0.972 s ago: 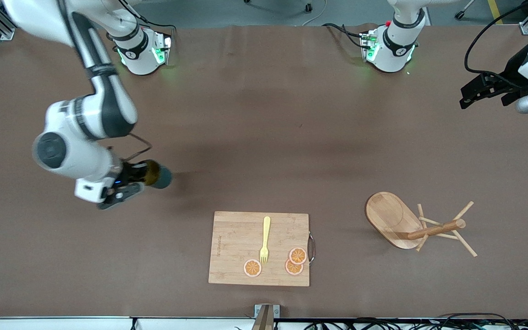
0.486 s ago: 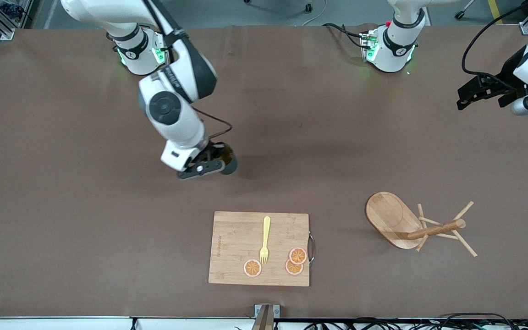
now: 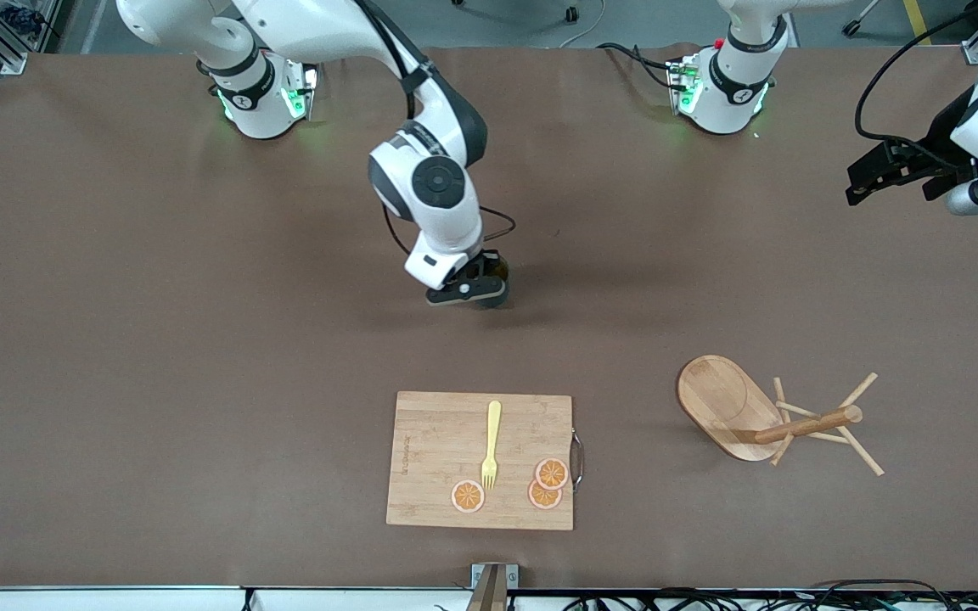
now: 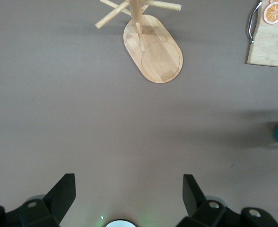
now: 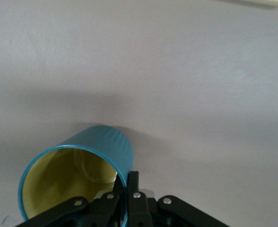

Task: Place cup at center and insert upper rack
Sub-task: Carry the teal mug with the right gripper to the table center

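Note:
My right gripper (image 3: 480,287) is shut on the rim of the cup (image 5: 89,165), a teal mug with a yellow inside, and holds it over the middle of the table. In the front view the cup (image 3: 499,288) is mostly hidden by the hand. The upper rack (image 3: 761,414), a light wooden mug tree, stands upright toward the left arm's end of the table; it also shows in the left wrist view (image 4: 151,42). My left gripper (image 3: 867,180) is open and empty, waiting high over the left arm's end of the table.
A bamboo cutting board (image 3: 429,441) lies nearer the front camera than the cup, with a yellow fork (image 3: 491,443) and three orange slices (image 3: 550,473) on it. The board's metal handle (image 3: 577,460) faces the rack.
My right arm has carried the cup from the right arm's end of the table toward the middle. The left arm has barely moved.

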Available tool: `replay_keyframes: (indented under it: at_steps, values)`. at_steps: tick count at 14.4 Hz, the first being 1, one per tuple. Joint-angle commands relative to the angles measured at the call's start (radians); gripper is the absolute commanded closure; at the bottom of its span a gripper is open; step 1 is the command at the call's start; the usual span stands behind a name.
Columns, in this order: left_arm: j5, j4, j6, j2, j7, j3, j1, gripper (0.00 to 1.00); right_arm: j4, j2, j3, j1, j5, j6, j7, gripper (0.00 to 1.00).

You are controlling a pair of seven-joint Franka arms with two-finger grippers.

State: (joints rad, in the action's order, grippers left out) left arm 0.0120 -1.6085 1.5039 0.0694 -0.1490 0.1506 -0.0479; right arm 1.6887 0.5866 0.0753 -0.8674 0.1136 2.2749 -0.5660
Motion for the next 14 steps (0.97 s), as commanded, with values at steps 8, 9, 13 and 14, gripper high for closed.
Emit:
replay_keyframes:
  at_steps: [8, 9, 13, 14]
  values:
    - [-0.012, -0.002, 0.007, 0.006, 0.013, 0.001, -0.003, 0.00, -0.075, 0.055, 0.014, -0.024, -0.045, -0.020, -0.022, 0.00]
    - [-0.012, -0.002, 0.007, 0.006, 0.013, 0.001, -0.003, 0.00, -0.086, 0.052, 0.014, -0.024, -0.045, -0.023, -0.020, 0.00]
    - [-0.012, -0.002, 0.004, 0.007, 0.011, 0.001, -0.003, 0.00, -0.185, 0.039, 0.014, 0.005, -0.040, -0.168, -0.009, 0.00]
    - [-0.012, -0.004, 0.004, 0.007, 0.011, 0.001, -0.003, 0.00, -0.211, 0.018, 0.014, 0.023, -0.037, -0.219, -0.002, 0.00]
